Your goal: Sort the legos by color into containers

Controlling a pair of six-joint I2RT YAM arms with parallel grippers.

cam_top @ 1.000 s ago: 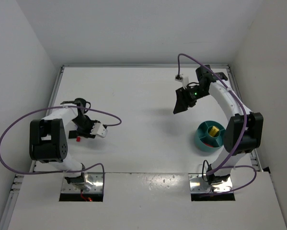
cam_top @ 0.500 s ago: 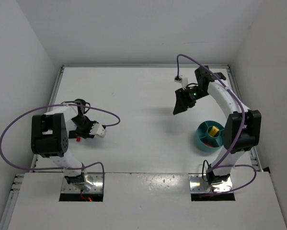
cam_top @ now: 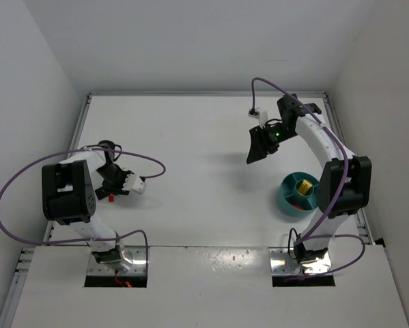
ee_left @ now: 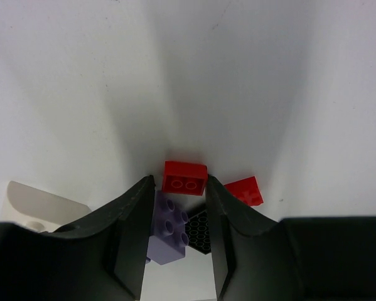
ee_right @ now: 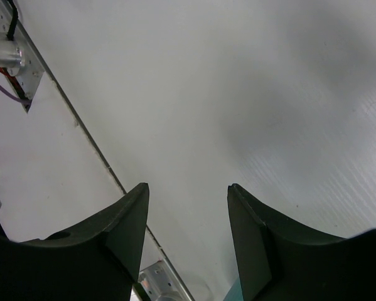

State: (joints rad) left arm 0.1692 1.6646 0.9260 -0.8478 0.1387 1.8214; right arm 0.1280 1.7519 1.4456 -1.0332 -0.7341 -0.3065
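In the left wrist view, my left gripper (ee_left: 179, 182) stands low over a small cluster of legos with its jaws partly drawn in. A red brick (ee_left: 184, 178) lies right at the fingertips. A lavender brick (ee_left: 167, 229) rests against the left finger, and a black plate (ee_left: 199, 231) lies beside the right one. A second red brick (ee_left: 244, 190) sits just outside the right finger. From above, the left gripper (cam_top: 110, 186) is at the table's left edge. The teal bowl (cam_top: 284, 195) holds a yellow piece (cam_top: 304, 186) in its centre cup. My right gripper (cam_top: 259, 147) hovers open and empty.
A cream-white piece (ee_left: 37, 204) lies left of the left finger. The side wall rises close to the left arm. The right wrist view shows bare white table, the table's front seam (ee_right: 81, 128) and my right gripper (ee_right: 188, 188) held high.
The left gripper has shifted slightly left and back over the bricks, and its jaws have narrowed. The right arm has barely moved.
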